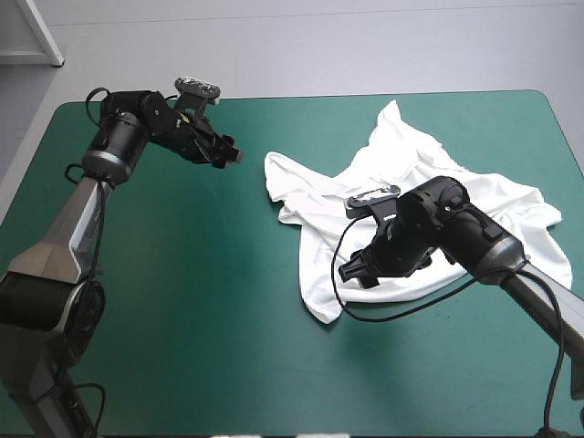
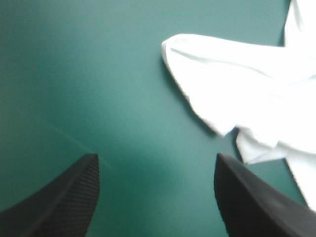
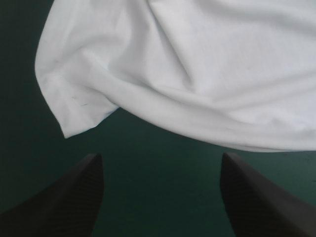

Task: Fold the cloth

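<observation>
The white T-shirt lies crumpled and partly spread on the right half of the teal-green table. My right gripper hovers over its near left part, open, with a rumpled fold and one corner of the T-shirt just ahead of the fingers and bare cover between them. My left gripper hangs over bare cover to the left of the shirt, open, empty. A rounded lobe of the T-shirt shows ahead of it and to one side. The left gripper holds nothing.
The left half of the teal-green cover is bare. The table's far edge runs behind the shirt. The cover's right edge lies close to the shirt's right side.
</observation>
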